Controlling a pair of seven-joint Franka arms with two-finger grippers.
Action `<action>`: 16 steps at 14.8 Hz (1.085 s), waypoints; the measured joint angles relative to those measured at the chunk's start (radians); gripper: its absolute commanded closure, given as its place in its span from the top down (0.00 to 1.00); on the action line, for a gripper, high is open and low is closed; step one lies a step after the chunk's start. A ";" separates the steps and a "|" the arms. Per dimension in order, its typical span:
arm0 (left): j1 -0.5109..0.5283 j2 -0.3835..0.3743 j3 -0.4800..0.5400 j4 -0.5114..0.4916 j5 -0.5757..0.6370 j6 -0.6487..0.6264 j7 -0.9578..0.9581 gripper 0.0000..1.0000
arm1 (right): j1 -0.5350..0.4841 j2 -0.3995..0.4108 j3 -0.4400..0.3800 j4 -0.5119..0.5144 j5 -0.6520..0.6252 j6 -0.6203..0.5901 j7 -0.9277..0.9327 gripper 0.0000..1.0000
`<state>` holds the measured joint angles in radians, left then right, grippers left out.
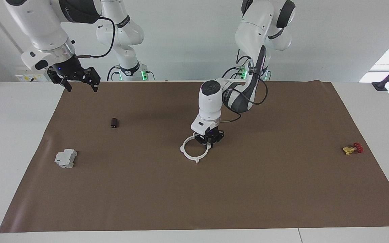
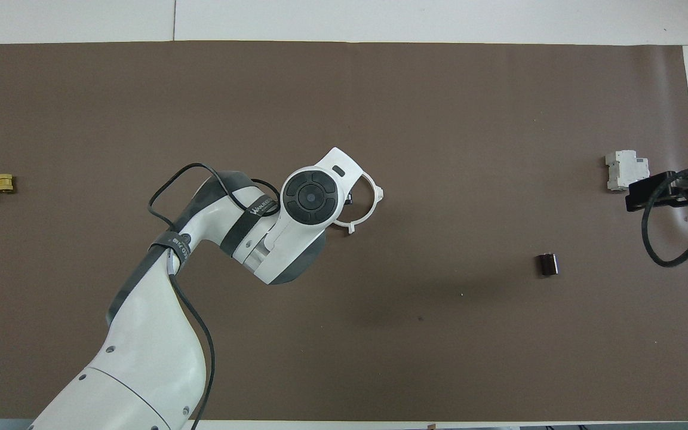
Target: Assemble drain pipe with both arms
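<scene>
Left gripper [image 1: 210, 141] is down at mid-table on my brown mat [image 1: 214, 195], sitting at the rim of the drain pipe [image 1: 194, 150], on the side of the ring toward the left arm's end; its fingers are closed on the rim. Right gripper [image 1: 79, 81] waits with its fingers spread, raised over the mat's edge at the right arm's end. By my reading, the drain pipe already lies as one flat white ring with tabs, directly under and just beside the left gripper, resting on the mat. I judge it light, thin and a bit springy, smooth plastic that could slide or pop apart at the joints if squeezed across the loop, so I would take it on the rim near a tab, pinching through the thickness. Well away toward the right arm's end lie the grey boxy block [image 1: 66, 158] and the small dark cylinder [image 1: 114, 123]; a small brass valve with a red handle [image 1: 352, 149] sits toward the left arm's end.
</scene>
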<state>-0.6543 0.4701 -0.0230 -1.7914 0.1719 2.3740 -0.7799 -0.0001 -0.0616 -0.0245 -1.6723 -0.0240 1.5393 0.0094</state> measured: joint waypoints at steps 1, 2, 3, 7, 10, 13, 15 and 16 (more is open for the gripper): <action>0.000 0.000 0.000 -0.001 0.000 0.005 0.000 0.00 | 0.000 0.000 0.000 -0.001 0.000 0.001 0.000 1.00; 0.000 0.000 0.002 -0.002 0.000 0.007 0.000 0.00 | 0.000 0.000 0.000 -0.002 0.000 0.001 0.000 1.00; 0.001 0.000 0.004 -0.002 0.000 0.009 0.000 0.00 | -0.001 0.000 0.000 -0.002 0.000 0.001 0.000 1.00; 0.004 0.000 0.007 -0.002 0.000 0.019 0.000 0.00 | -0.005 0.000 0.000 -0.002 0.000 0.014 0.000 1.00; 0.004 0.000 0.007 -0.003 0.000 0.022 0.000 0.00 | -0.006 0.000 -0.005 -0.002 -0.001 0.025 0.000 1.00; 0.004 0.000 0.007 -0.005 0.000 0.024 0.000 0.00 | 0.000 0.005 -0.024 -0.002 -0.001 0.026 -0.001 1.00; 0.003 0.000 0.006 -0.006 0.001 0.025 0.000 0.00 | 0.003 0.018 -0.031 -0.002 -0.001 0.027 -0.001 1.00; 0.003 0.000 0.006 -0.006 0.001 0.025 0.000 0.00 | 0.002 0.021 -0.032 -0.002 -0.001 0.027 -0.001 1.00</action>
<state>-0.6515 0.4701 -0.0171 -1.7977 0.1726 2.3991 -0.7799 0.0018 -0.0407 -0.0564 -1.6745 -0.0251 1.5665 0.0079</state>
